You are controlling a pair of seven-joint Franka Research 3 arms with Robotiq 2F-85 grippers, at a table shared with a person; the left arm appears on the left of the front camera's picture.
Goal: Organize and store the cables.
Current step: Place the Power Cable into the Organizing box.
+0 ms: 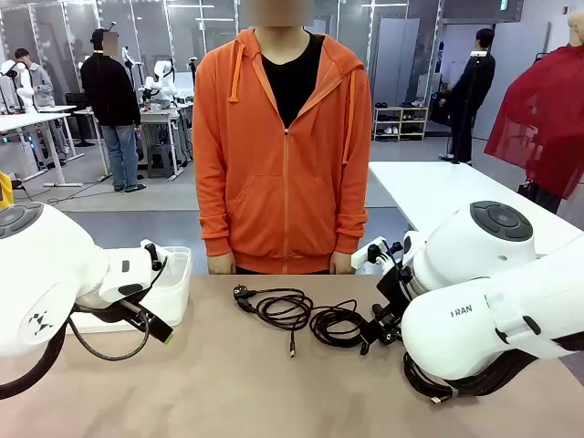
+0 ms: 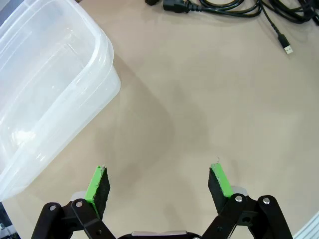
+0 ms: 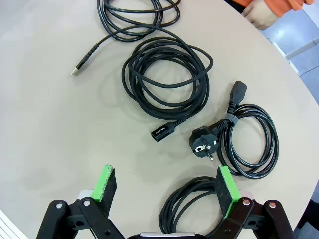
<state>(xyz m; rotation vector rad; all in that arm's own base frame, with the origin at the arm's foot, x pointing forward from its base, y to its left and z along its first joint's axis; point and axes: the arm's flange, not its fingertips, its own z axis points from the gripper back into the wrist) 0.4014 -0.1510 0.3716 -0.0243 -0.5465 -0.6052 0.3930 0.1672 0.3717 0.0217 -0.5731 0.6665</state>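
— What sits under the left pincer (image 2: pixel 157 172)?
— Nothing is gripped. Its black fingers with green pads are spread wide over bare, matte tan surface (image 2: pixel 199 114). A clear plastic tub (image 2: pixel 107 55) with rounded corners sits just beside it. The cables (image 2: pixel 174 5) lie farther on, well apart from it.
— And the right pincer (image 3: pixel 165 172)?
— Released too, with the jaws wide. A thin black coil (image 3: pixel 197 182) lies right below it, curving in between the two fingers toward the right pad. Just past that is a cord with a round power plug (image 3: pixel 203 141), strapped into a neat loop. Beside it lies a thicker, braided-looking coil (image 3: pixel 130 82). Farthest out is a smooth cord (image 3: pixel 134 20) ending in a round power plug.
— Where is all this on the surface?
— Around the middle, toward the far edge, in front of a person (image 1: pixel 283 155) in an orange hoodie.
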